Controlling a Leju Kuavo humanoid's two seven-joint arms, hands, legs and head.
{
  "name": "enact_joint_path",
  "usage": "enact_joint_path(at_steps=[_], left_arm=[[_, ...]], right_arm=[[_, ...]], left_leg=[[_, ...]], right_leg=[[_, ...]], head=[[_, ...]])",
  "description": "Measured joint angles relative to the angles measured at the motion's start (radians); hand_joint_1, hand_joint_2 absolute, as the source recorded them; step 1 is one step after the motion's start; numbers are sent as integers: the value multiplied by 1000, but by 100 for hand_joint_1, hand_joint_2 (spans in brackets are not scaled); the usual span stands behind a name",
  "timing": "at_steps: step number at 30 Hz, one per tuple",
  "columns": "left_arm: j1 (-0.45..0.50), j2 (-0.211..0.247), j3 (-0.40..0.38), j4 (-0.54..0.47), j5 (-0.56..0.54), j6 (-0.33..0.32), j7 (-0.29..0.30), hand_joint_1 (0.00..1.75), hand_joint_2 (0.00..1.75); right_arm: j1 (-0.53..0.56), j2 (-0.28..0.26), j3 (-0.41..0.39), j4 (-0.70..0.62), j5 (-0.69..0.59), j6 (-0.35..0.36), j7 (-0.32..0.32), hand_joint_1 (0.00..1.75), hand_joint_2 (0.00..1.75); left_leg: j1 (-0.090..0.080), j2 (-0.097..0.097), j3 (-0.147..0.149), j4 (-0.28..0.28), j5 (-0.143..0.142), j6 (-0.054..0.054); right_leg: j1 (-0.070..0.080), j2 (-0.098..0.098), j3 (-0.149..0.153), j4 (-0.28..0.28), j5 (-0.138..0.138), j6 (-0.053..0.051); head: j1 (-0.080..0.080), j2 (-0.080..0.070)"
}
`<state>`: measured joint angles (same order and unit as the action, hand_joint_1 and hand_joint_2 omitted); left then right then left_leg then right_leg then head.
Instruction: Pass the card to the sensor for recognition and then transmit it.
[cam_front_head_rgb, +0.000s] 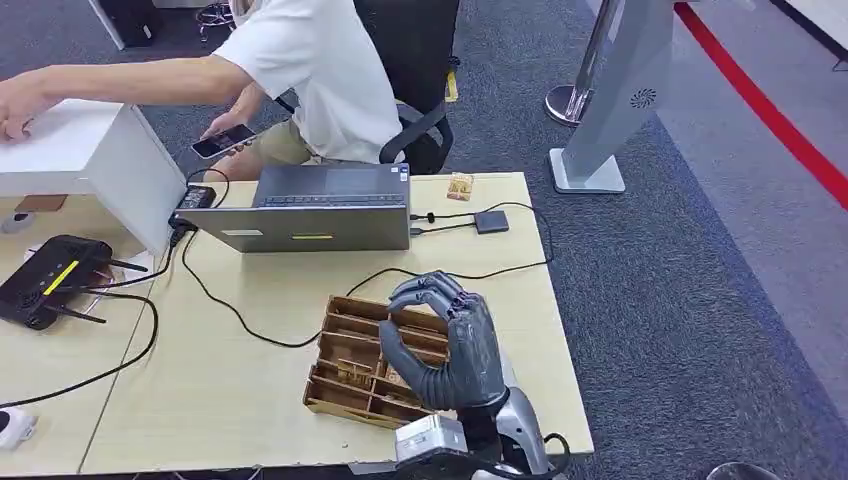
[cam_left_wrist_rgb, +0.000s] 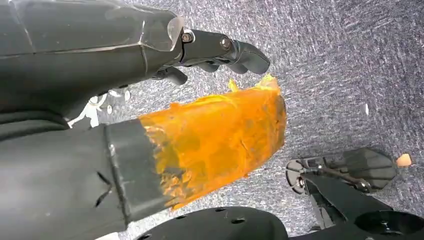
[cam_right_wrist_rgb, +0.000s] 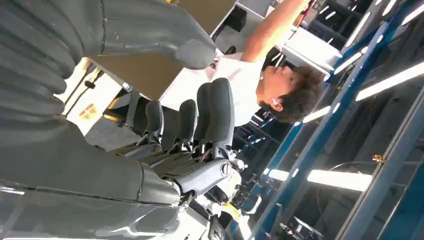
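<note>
**Task items**
- Right hand (cam_front_head_rgb: 445, 345): one. Over the near right part of the table (cam_front_head_rgb: 240, 400), directly above the wooden tray (cam_front_head_rgb: 345, 350). Fingers (cam_front_head_rgb: 430, 295) bent in an arc toward the thumb with a gap between them. Released, nothing seen in the grasp.
- Left hand (cam_left_wrist_rgb: 100, 65): one. Hanging over carpet, well away from the table. Orange-wrapped thumb and fingers (cam_left_wrist_rgb: 240, 50) apart, released, holding nothing.
- Card: not made out singly. Pale flat pieces (cam_front_head_rgb: 352, 372) in the tray's compartments, below and just left of the right hand's fingers, judged to be the stock of cards. Count and long axis too small to tell.
- Sensor (cam_front_head_rgb: 491, 221): one, a small dark square pad on a cable. Flat on the table beyond the right hand and slightly to its right, off the laptop's right end, well apart from the tray.

**Governing relation**
- Card supply straight beneath the right hand, so a downward reach first, then a forward carry to the sensor. Right hand plainly the nearer to both.
- Tray's dividers running across the reach, which probably calls for a pinch from above.

**Other items**
- Laptop (cam_front_head_rgb: 320, 205): one, at the far side of the table, its back toward the robot.
- Black router (cam_front_head_rgb: 45, 280): one, far left.
- Person (cam_front_head_rgb: 320, 70): one, seated behind the laptop, with a phone (cam_front_head_rgb: 222, 140) in one hand.
</note>
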<state>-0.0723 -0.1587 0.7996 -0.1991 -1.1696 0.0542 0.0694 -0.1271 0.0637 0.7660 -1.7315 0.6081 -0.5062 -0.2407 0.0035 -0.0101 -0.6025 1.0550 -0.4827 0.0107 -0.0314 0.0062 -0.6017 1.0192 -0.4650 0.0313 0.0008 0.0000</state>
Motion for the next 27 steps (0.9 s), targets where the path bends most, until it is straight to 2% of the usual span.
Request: enact_joint_path(at_steps=[2, 3, 6, 7, 9, 14, 20, 23, 27], left_arm=[[0, 0, 0, 0, 0, 0, 0, 0, 0], [0, 0, 0, 0, 0, 0, 0, 0, 0], [0, 1, 0, 0, 0, 0, 0, 0, 0], [0, 1, 0, 0, 0, 0, 0, 0, 0], [0, 1, 1, 0, 3, 3, -3, 0, 0], [0, 1, 13, 0, 15, 10, -6, 0, 0], [0, 1, 26, 0, 18, 10, -6, 0, 0], [1, 1, 29, 0, 18, 10, -6, 0, 0], [1, 1, 33, 0, 19, 10, -6, 0, 0]], right_arm=[[2, -4, 0, -1, 0, 0, 0, 105, 175], [3, -6, 1, -3, 0, 0, 0, 115, 175], [5, -11, 3, -5, 0, 0, 0, 120, 175], [6, -13, 4, -6, 0, 3, 0, 117, 175], [6, -23, 11, -5, 0, 18, 0, 129, 175], [8, -58, 25, 9, -16, 52, -9, 129, 175], [15, -98, 61, 53, 26, 96, -8, 113, 175], [15, -112, 89, 87, 55, 128, -2, 94, 175], [16, -130, 119, 116, 84, 152, 2, 96, 175]], left_leg=[[0, 0, 0, 0, 0, 0], [0, 0, 0, 0, 0, 0], [0, 0, 0, 0, 0, 0], [0, 0, 0, 0, 0, 0], [0, 0, 0, 0, 0, 0], [0, 0, 0, 0, 0, 0], [0, 0, 0, 0, 0, 0], [0, 0, 0, 0, 0, 0], [0, 0, 0, 0, 0, 0]], right_leg=[[0, 0, 0, 0, 0, 0], [0, 0, 0, 0, 0, 0], [0, 0, 0, 0, 0, 0], [0, 0, 0, 0, 0, 0], [0, 0, 0, 0, 0, 0], [0, 0, 0, 0, 0, 0], [0, 0, 0, 0, 0, 0], [0, 0, 0, 0, 0, 0], [0, 0, 0, 0, 0, 0]], head=[[0, 0], [0, 0], [0, 0], [0, 0], [0, 0], [0, 0], [0, 0], [0, 0], [0, 0]])
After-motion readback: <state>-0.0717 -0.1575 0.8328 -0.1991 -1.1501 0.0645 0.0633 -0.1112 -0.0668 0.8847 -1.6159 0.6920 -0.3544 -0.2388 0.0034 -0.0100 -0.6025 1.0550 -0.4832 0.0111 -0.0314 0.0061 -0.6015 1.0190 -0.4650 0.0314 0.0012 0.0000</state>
